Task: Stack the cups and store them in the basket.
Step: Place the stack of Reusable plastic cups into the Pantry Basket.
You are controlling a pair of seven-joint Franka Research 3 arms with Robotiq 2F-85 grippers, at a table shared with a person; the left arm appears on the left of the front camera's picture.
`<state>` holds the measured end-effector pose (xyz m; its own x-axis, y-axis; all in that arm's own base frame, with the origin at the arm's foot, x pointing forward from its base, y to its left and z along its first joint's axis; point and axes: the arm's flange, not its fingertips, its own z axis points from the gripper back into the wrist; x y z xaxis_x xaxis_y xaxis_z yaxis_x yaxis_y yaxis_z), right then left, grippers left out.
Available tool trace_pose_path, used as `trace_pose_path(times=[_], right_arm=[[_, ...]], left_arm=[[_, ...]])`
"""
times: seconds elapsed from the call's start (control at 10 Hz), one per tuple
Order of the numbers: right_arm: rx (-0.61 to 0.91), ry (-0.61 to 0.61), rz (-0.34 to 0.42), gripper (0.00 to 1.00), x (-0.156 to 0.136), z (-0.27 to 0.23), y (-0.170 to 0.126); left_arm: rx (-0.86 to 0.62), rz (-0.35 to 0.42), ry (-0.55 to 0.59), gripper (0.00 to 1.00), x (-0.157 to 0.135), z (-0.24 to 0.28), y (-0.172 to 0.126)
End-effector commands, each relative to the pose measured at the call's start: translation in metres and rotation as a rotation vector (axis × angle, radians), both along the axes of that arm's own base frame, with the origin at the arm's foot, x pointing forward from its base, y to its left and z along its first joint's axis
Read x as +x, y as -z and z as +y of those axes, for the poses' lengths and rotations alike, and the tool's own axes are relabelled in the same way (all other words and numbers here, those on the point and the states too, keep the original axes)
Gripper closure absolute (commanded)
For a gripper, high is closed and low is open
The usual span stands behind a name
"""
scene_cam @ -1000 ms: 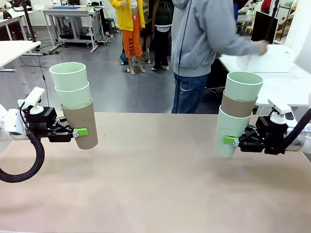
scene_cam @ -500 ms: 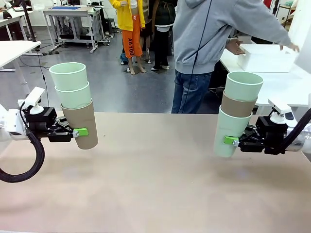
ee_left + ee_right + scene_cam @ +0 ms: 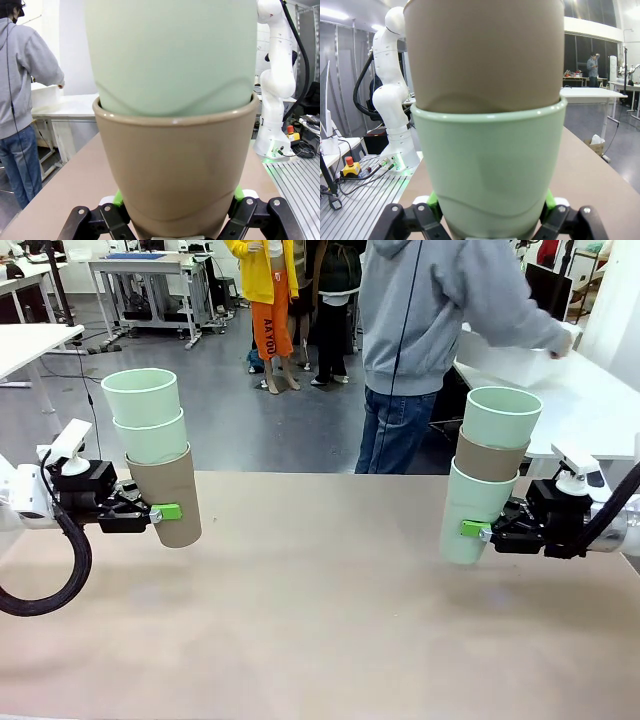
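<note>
Cups (image 3: 150,425) in two threes above table (image 3: 320,630). Left stack (image 3: 165,490), tan lowest, at 9 o'clock, clenched in my left gripper (image 3: 166,512). Right stack (image 3: 480,495), mint lowest, at 3 o'clock, clenched in my right gripper (image 3: 470,528). Basket (image 3: 492,352) at 1 o'clock, person holding.

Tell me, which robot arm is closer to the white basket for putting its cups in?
Probably right. The right gripper holds the right cup stack on the side where the person has the basket; the left gripper, holding the left cup stack, is farther away.
</note>
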<state>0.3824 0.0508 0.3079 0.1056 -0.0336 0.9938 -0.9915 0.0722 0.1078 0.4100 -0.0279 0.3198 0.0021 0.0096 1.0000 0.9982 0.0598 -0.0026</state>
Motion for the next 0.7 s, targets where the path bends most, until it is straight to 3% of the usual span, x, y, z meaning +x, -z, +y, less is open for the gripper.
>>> trace_pose_path(times=[0.0,0.6], right_arm=[[0.003,0.001,-0.014,0.15,0.0003,0.0005,-0.0029],[0.003,0.001,-0.014,0.15,0.0003,0.0005,-0.0029]], left_arm=[[-0.004,-0.012,0.003,0.15,-0.0006,-0.0006,-0.0042],[-0.004,-0.012,0.003,0.15,-0.0006,-0.0006,-0.0042]])
